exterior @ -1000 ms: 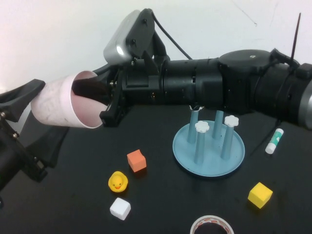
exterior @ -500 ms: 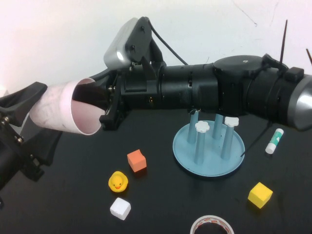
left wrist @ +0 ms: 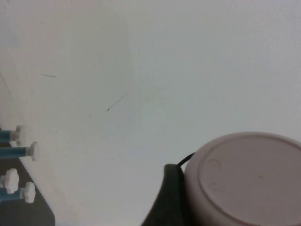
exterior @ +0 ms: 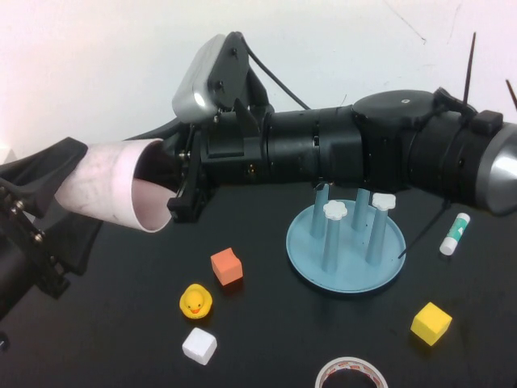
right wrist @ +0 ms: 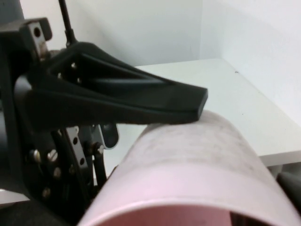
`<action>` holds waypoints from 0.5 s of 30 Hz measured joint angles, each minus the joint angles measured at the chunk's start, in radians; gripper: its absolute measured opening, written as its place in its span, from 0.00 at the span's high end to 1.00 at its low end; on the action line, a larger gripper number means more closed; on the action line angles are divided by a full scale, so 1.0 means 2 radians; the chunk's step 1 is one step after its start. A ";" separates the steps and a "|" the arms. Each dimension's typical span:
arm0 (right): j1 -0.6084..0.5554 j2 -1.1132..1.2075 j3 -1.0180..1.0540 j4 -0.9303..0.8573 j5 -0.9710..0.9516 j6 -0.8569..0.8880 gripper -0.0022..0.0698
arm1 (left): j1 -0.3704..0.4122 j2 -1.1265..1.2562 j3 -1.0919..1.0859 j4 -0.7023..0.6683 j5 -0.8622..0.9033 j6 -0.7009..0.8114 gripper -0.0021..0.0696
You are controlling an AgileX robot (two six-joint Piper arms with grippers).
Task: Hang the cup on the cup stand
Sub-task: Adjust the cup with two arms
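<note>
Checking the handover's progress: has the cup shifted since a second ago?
Yes. The cup has dropped slightly toward the orange cube below.

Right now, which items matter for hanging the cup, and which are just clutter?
Job:
- cup, held off the table between left gripper and right gripper
- cup stand, pegs bare

Clutter:
- orange cube
- rubber duck
- white cube
- yellow cube
- tape roll
- glue stick
</note>
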 joint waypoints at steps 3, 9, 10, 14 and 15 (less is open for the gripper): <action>0.000 0.000 0.000 0.000 0.000 0.000 0.85 | 0.000 0.000 0.000 0.000 -0.002 0.003 0.17; 0.000 0.000 -0.001 0.001 0.008 0.000 0.94 | 0.000 0.000 0.000 -0.004 -0.012 0.003 0.16; 0.001 0.000 -0.001 0.001 0.011 0.000 0.94 | -0.001 0.000 0.000 -0.005 -0.012 0.004 0.16; 0.006 0.002 -0.001 -0.004 0.023 0.000 0.94 | -0.003 0.000 0.000 -0.007 -0.012 0.005 0.17; 0.008 0.002 -0.001 -0.004 0.022 0.000 0.94 | -0.003 0.000 0.000 -0.008 -0.012 0.005 0.17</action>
